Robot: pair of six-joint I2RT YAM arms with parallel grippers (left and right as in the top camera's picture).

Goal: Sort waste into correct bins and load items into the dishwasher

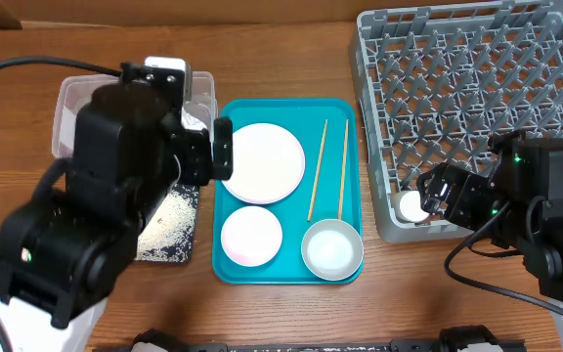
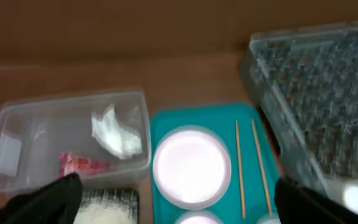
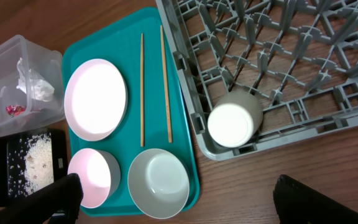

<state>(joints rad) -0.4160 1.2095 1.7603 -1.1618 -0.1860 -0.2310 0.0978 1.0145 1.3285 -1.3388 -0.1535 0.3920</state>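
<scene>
My left gripper (image 2: 179,208) is open and empty, above the clear tub (image 2: 17,137) and the teal tray; in the overhead view it (image 1: 208,147) hides much of the tub. The tub holds the crumpled napkin (image 2: 114,132) and the red sauce packet (image 2: 79,165). Rice (image 3: 33,163) lies in the black tray (image 1: 169,252). The plate (image 1: 262,161), two bowls (image 1: 251,236) (image 1: 332,248) and two chopsticks (image 1: 317,168) (image 1: 343,168) lie on the teal tray. The cup (image 3: 234,121) stands upside down in the grey rack's (image 1: 477,108) near left corner. My right gripper (image 1: 433,194) is open and empty beside it.
The teal serving tray (image 1: 225,200) sits between the bins and the rack. Bare wooden table (image 3: 303,155) lies in front of the rack. Black cables trail at the far left and near the right arm.
</scene>
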